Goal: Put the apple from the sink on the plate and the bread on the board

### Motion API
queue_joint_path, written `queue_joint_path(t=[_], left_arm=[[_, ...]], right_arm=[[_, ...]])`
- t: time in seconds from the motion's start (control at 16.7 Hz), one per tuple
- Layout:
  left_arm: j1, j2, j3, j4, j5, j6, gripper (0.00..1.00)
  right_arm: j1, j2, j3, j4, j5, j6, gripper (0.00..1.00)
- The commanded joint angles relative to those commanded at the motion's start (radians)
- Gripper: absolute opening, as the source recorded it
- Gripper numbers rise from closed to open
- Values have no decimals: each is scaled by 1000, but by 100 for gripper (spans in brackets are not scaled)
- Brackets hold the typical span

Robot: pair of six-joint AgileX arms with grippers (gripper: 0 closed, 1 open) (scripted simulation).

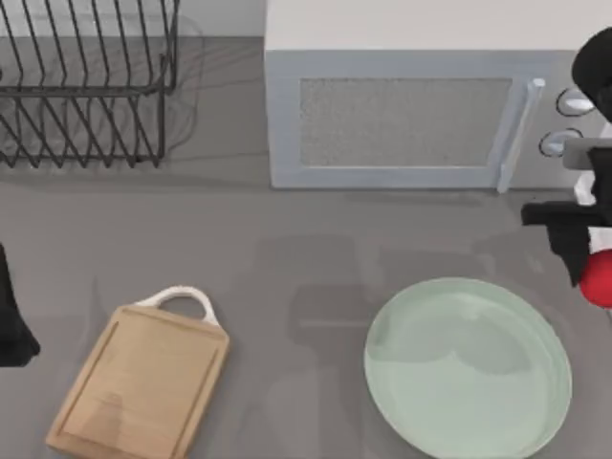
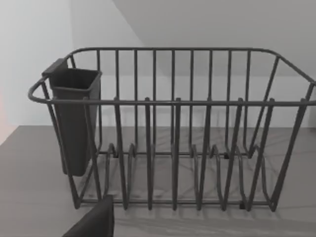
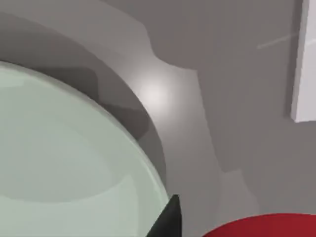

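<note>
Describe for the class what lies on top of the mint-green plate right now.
The plate is bare. The apple sits at the right gripper, off the plate's right rim, not yet on it. The gripper's fingers hide part of the apple.

Right gripper [image 1: 591, 256] at table's right edge, closed around apple [image 1: 599, 277]; apple pokes out red below dark fingers. Plate [image 1: 469, 364] just left of and below gripper, near but apart from apple. Microwave [image 1: 421, 105] above and left of gripper, its handle and knobs close by. Board [image 1: 142, 381] far left of gripper, tilted, white loop handle uppermost. Rack [image 1: 86, 81] far up-left. Left arm [image 1: 11, 316] parked at left edge.
</note>
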Motion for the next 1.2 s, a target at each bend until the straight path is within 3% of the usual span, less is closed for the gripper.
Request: queue_joint_path(t=[0.48, 0.96, 1.2], left_arm=[[0, 0, 0, 0, 0, 0, 100], [0, 0, 0, 0, 0, 0, 100], [0, 0, 0, 0, 0, 0, 100]], right_arm=[[354, -127, -19, 0, -17, 277, 0], [411, -143, -13, 9, -21, 316, 0], [411, -143, -13, 9, -21, 316, 30]])
